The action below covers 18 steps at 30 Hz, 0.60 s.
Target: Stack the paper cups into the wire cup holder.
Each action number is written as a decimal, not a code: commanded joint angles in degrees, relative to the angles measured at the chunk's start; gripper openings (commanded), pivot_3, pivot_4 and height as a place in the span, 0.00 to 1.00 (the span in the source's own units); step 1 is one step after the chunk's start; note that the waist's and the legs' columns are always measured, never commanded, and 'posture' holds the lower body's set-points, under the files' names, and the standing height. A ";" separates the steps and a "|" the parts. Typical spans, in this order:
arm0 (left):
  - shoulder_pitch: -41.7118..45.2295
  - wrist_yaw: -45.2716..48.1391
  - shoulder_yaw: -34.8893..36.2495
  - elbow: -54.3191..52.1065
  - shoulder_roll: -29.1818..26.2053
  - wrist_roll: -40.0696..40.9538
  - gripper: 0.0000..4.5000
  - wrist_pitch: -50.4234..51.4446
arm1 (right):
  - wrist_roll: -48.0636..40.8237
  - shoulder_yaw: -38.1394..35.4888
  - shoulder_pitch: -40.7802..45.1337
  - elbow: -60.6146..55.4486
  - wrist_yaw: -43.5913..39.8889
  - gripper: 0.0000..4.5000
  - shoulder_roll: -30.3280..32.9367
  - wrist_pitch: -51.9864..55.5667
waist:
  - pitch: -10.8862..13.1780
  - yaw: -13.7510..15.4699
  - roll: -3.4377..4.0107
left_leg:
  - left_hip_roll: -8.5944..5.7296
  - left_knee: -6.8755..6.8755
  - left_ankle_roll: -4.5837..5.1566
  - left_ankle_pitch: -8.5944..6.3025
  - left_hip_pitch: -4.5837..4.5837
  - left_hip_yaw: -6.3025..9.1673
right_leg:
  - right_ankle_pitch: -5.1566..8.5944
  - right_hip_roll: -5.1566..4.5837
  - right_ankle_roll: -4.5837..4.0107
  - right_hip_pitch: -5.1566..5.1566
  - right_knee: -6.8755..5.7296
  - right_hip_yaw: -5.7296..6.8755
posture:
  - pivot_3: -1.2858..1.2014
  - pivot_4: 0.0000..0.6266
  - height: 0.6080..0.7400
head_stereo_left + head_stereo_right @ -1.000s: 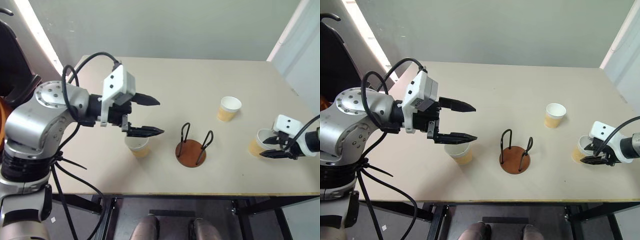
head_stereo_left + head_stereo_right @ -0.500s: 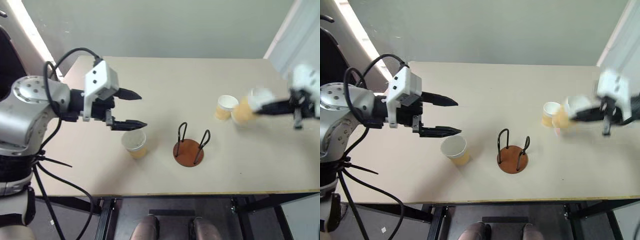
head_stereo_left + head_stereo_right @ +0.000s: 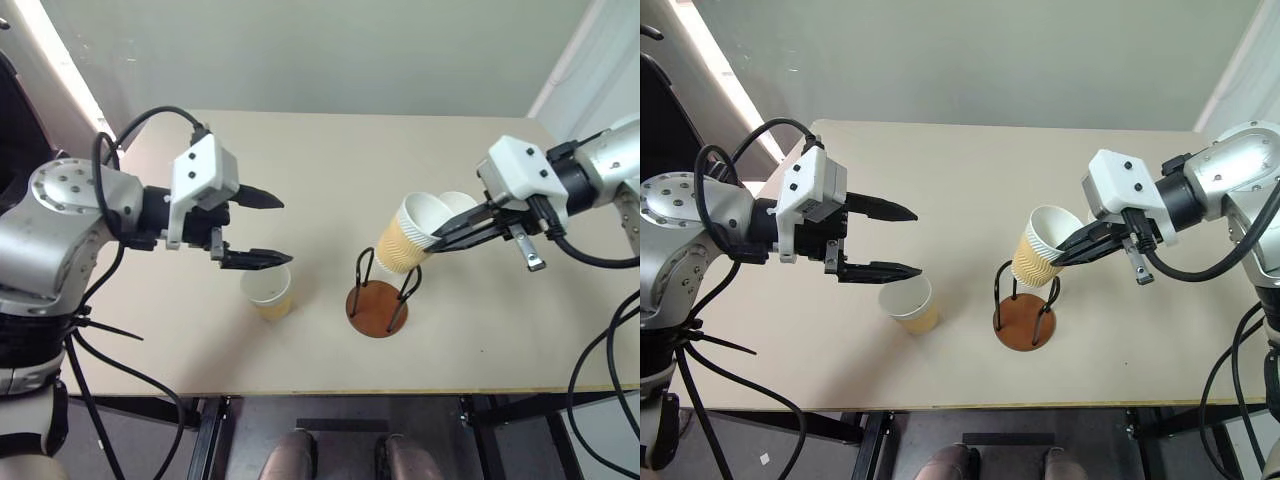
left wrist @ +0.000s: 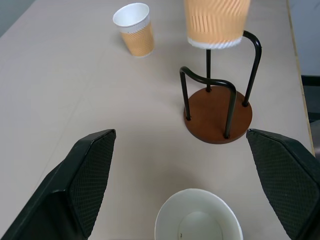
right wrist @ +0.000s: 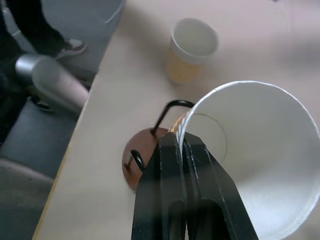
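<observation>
My left arm [image 3: 70, 225] is brushed silver metal with a round joint cap ringed by small screws; black cables [image 3: 150, 125] loop from it to a white box [image 3: 203, 178] marked with two dark dots; ahead of the box sits a black gripper [image 3: 260, 228] with two slim, tapering fingers [image 4: 87, 167], their pads stamped in a fine diamond grid. My right arm [image 3: 610, 160] is built alike: silver shell, black collar, white dotted box [image 3: 520, 170], black fingers [image 5: 175, 195], and a black cable [image 3: 600, 340] hanging below.
</observation>
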State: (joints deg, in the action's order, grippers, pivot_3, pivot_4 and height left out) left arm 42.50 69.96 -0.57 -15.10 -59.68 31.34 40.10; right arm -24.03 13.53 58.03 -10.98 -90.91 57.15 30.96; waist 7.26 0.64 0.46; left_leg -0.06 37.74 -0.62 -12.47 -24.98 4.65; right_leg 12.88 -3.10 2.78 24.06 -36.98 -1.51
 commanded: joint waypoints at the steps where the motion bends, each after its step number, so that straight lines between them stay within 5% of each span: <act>1: -0.12 -0.16 2.11 -2.08 -1.00 0.52 1.00 0.13 | 1.05 0.39 -0.08 -1.35 -0.79 0.00 -0.54 -1.34 | 0.00 0.00 0.00 | 0.02 -0.01 0.00 0.00 0.00 0.00 | 0.00 0.01 0.00 0.00 -0.01 0.01 | 0.52 0.24 1.00; 9: -0.76 -0.59 2.25 -3.03 -1.19 1.09 1.00 0.62 | 5.75 2.94 0.06 1.62 0.09 0.00 -3.61 -3.98 | 0.00 -0.05 0.00 | 0.02 -0.01 -0.01 -0.01 0.06 0.00 | 0.05 -0.01 -0.17 0.00 -0.08 0.02 | 0.52 0.24 1.00; 18: 1.54 -2.70 1.83 -2.42 1.61 1.27 1.00 0.24 | 5.48 -0.68 2.47 4.01 2.00 0.68 -4.65 -1.21 | 0.00 -0.03 0.00 | 0.02 -0.01 -0.03 -0.01 0.05 0.01 | 0.04 -0.01 -0.25 0.01 -0.10 0.02 | 0.52 0.24 1.00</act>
State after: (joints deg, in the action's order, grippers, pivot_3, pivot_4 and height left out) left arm 41.81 68.57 -0.48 -16.88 -58.72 32.33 40.88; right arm -17.33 16.86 58.04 -7.45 -90.44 52.25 28.42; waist 7.26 0.61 0.45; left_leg -0.04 37.75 -0.64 -12.48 -24.93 4.66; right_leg 12.91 -3.11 2.53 24.07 -37.09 -1.49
